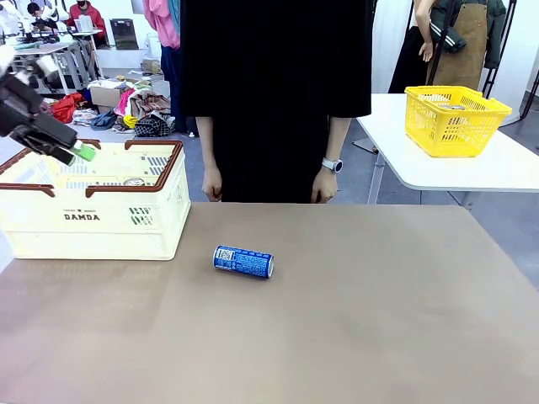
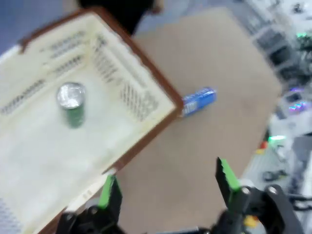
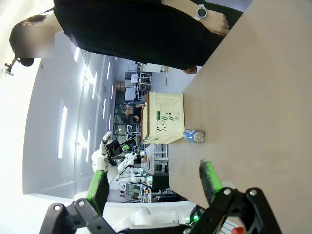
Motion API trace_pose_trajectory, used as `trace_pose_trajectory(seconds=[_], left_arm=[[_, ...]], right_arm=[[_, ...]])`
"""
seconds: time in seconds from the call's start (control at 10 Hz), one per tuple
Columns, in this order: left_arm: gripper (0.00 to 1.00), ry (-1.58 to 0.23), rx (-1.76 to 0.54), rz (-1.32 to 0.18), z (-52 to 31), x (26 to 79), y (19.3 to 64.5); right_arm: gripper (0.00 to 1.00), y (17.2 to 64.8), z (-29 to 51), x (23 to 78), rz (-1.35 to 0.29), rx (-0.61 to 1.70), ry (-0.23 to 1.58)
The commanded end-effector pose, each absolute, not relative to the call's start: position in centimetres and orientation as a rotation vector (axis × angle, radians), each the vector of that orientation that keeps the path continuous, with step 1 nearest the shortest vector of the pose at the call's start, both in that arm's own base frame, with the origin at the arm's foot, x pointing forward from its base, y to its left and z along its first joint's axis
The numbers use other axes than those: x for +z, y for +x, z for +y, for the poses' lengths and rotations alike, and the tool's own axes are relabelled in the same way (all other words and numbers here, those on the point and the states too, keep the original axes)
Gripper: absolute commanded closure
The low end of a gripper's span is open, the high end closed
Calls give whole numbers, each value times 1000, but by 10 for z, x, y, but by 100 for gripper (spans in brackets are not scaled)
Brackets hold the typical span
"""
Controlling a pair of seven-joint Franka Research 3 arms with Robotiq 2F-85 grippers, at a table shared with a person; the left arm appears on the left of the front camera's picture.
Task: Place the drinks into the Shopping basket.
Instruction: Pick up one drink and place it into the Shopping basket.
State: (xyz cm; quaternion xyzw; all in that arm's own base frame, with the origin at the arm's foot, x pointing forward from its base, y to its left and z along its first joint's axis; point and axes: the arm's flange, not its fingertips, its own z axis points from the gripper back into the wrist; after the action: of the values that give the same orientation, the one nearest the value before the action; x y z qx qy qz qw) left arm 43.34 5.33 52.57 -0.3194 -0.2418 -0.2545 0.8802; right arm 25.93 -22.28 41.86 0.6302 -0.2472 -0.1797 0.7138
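**Blue can lay outside the crate, green can inside**

Your left claw (image 1: 72, 150) hung released and empty over the rim of the Shopping basket (image 1: 93, 220). Below it, the green can (image 2: 73, 105) stood upright on the basket floor. The blue can (image 1: 243, 262) lay on its side on the surface (image 1: 379, 320), ahead of that claw, near the basket's corner. Your right claw (image 3: 153, 171) was also spread and empty, with the blue can well ahead of it.
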Motion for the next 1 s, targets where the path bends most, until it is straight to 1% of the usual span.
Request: trace_pose_trajectory(seconds=[0.0, 0.3, 0.4, 0.5, 0.6, 0.7, 0.8, 0.9], left_arm=[[0, -502, -512, -492, 32, 536, 433], [0, -502, -512, -492, 32, 536, 433], [0, -567, -534, -504, 42, 532, 440], [0, -791, -448, -306, 36, 539, 450], [0, -919, -286, -219, 40, 547, 452], [0, -1002, 99, -262, 41, 552, 457], [0, -1207, 81, -255, 49, 555, 445], [0, -1343, 94, -287, 60, 556, 438]], right_arm=[[0, 259, -223, 421, -552, -393, 1401], [0, 259, -223, 421, -552, -393, 1401], [0, 259, -223, 421, -552, -393, 1401], [0, 259, -223, 421, -552, -393, 1401], [0, 259, -223, 421, -552, -393, 1401], [0, 259, -223, 421, -552, -393, 1401], [0, 259, -223, 421, -552, -393, 1401], [0, 259, -223, 421, -552, -393, 1401]])
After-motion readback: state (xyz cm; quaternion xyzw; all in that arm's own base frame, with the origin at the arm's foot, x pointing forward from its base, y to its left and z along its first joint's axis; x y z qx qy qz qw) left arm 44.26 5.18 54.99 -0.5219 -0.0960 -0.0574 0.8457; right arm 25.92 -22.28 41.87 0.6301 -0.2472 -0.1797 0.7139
